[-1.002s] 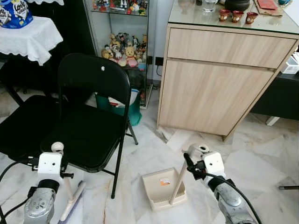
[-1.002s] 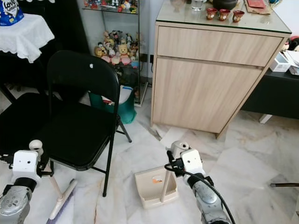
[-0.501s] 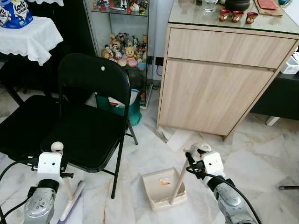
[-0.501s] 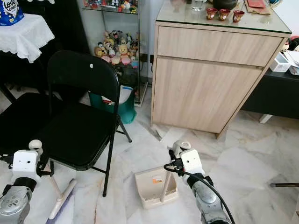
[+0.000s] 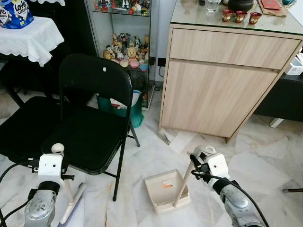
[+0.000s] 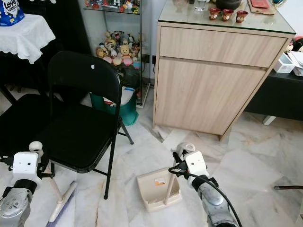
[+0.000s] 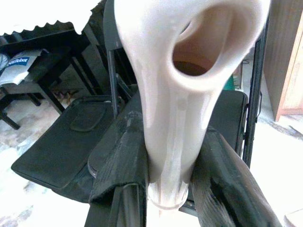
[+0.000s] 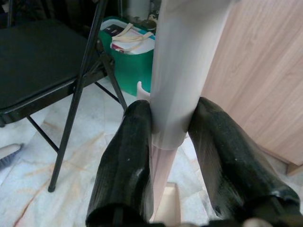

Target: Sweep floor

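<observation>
Cream dustpan [image 5: 166, 190] and broom handle [image 5: 68, 193]; black folding chair [image 5: 90, 118]; light woodgrain cabinet [image 5: 222, 80]; white-grey veined marble floor [image 5: 265, 165]; teal bin [image 5: 124, 111].

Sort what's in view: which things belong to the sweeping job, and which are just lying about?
In the job:
- broom, held in left claw
- dustpan, handle gripped by right claw

Just about:
- folding chair
- wooden cabinet
- green bin
- toy shelf
</observation>
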Controlling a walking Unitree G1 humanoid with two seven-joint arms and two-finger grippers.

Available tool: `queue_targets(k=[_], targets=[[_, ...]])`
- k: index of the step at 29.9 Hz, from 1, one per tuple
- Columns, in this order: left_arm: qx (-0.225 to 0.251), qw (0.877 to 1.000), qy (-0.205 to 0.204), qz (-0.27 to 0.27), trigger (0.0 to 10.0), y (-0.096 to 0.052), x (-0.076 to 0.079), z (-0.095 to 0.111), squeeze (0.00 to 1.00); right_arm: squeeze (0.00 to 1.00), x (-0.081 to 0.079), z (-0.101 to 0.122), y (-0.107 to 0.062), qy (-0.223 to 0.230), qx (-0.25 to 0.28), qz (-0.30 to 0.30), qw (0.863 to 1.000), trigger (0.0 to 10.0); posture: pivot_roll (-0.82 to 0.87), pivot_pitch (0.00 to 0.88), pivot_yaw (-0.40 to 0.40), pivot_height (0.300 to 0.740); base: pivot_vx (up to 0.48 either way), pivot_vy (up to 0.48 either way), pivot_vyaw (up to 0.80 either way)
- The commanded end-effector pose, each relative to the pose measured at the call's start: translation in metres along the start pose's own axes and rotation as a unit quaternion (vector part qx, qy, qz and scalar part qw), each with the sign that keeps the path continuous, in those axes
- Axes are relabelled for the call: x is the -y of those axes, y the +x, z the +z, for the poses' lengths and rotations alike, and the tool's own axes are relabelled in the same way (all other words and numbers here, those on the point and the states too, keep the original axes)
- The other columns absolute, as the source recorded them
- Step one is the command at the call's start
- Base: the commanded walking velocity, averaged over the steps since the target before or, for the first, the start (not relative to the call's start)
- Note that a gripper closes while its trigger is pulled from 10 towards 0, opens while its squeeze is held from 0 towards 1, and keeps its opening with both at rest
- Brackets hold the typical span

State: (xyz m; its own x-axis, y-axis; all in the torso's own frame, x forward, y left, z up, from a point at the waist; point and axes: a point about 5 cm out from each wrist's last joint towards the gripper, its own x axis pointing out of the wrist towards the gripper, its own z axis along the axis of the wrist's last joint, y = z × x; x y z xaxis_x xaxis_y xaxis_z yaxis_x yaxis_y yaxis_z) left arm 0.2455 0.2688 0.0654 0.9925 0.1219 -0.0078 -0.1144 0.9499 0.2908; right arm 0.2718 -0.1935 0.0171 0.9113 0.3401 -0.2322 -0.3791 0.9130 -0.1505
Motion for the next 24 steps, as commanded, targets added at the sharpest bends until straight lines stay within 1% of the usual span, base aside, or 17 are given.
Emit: queue_targets(k=[1,4,7,10,13,14,15,16,17,18,20,24], targets=[[0.004,1.0,0.017,0.006,10.0,0.001,-0.007,0.002,0.0,0.0,0.014,0.004,-0.004,-0.001,0.005,-0.007,1.0,0.0,-0.01,0.108,-0.003,0.74,0.0,0.0,0.0],[0.004,1.0,0.018,0.006,10.0,0.001,-0.007,0.002,0.0,0.0,0.018,0.004,-0.008,0.006,0.003,0.005,1.0,0.0,-0.01,0.108,-0.003,0.74,0.0,0.0,0.0],[0.005,1.0,0.018,0.007,10.0,0.002,-0.007,0.003,0.0,0.0,0.025,0.006,-0.013,0.039,0.014,0.024,0.999,0.0,-0.01,0.107,0.001,0.74,0.0,0.0,0.0],[0.006,1.0,0.018,0.007,10.0,0.003,-0.007,0.003,0.0,0.0,0.026,0.007,-0.015,0.051,0.018,0.034,0.998,0.0,-0.01,0.106,0.002,0.74,0.0,0.0,0.0],[0.007,1.0,0.019,0.006,10.0,0.004,-0.007,0.003,0.0,0.0,0.026,0.01,-0.019,0.09,0.035,0.067,0.993,0.0,-0.01,0.105,0.004,0.74,0.0,0.0,0.0],[0.007,1.0,0.019,0.005,10.0,0.004,-0.007,0.004,0.0,0.0,0.025,0.013,-0.021,0.113,0.047,0.086,0.989,0.0,0.0,0.104,0.005,0.74,0.0,0.0,0.0],[0.007,1.0,0.019,0.005,10.0,0.004,-0.008,0.004,0.0,0.0,0.024,0.014,-0.022,0.12,0.052,0.092,0.987,0.0,0.0,0.104,0.006,0.74,0.0,0.0,0.0],[0.007,1.0,0.019,0.005,10.0,0.005,-0.008,0.004,0.0,0.0,0.024,0.015,-0.022,0.126,0.055,0.095,0.986,0.0,0.0,0.104,0.006,0.74,0.0,0.0,0.0],[0.007,1.0,0.019,0.005,10.0,0.005,-0.008,0.004,0.0,0.0,0.022,0.016,-0.023,0.13,0.056,0.112,0.984,0.0,0.0,0.104,0.006,0.74,0.0,0.0,0.0],[0.007,1.0,0.019,0.005,10.0,0.005,-0.008,0.004,0.0,0.0,0.022,0.016,-0.023,0.13,0.056,0.112,0.984,0.0,0.0,0.104,0.006,0.74,0.0,0.0,0.0],[0.008,1.0,0.019,0.005,10.0,0.006,-0.008,0.004,0.0,0.0,0.018,0.014,-0.025,0.127,0.044,0.134,0.982,0.0,0.0,0.103,0.007,0.74,0.0,0.0,0.0],[0.008,1.0,0.019,0.005,10.0,0.006,-0.008,0.004,0.0,0.0,0.014,0.011,-0.027,0.123,0.026,0.15,0.981,0.0,0.0,0.103,0.008,0.74,0.0,0.0,0.0]])
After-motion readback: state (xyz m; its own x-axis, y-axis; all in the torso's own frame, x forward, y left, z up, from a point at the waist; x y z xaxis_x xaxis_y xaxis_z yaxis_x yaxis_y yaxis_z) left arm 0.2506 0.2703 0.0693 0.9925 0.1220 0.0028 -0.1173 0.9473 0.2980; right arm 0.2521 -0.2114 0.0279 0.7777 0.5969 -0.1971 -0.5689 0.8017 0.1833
